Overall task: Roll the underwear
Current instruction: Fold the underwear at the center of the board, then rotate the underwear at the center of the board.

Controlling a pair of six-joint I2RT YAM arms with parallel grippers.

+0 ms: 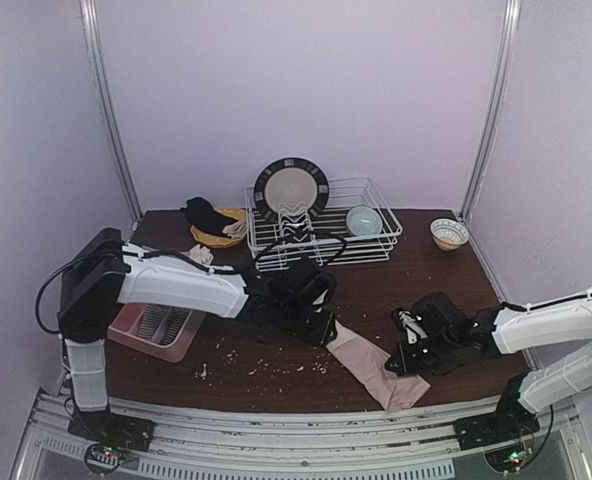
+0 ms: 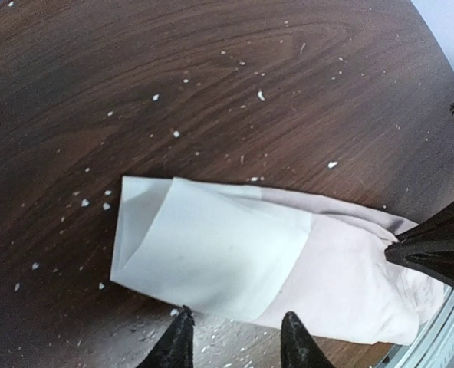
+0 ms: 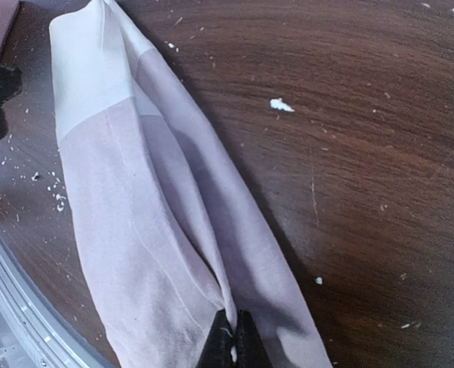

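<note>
As it lies folded, the underwear looks pink

Beside the right gripper, the underwear runs out of view past the bottom edge. On the left gripper, the fingers are cut off too; only dark tips show.
</note>
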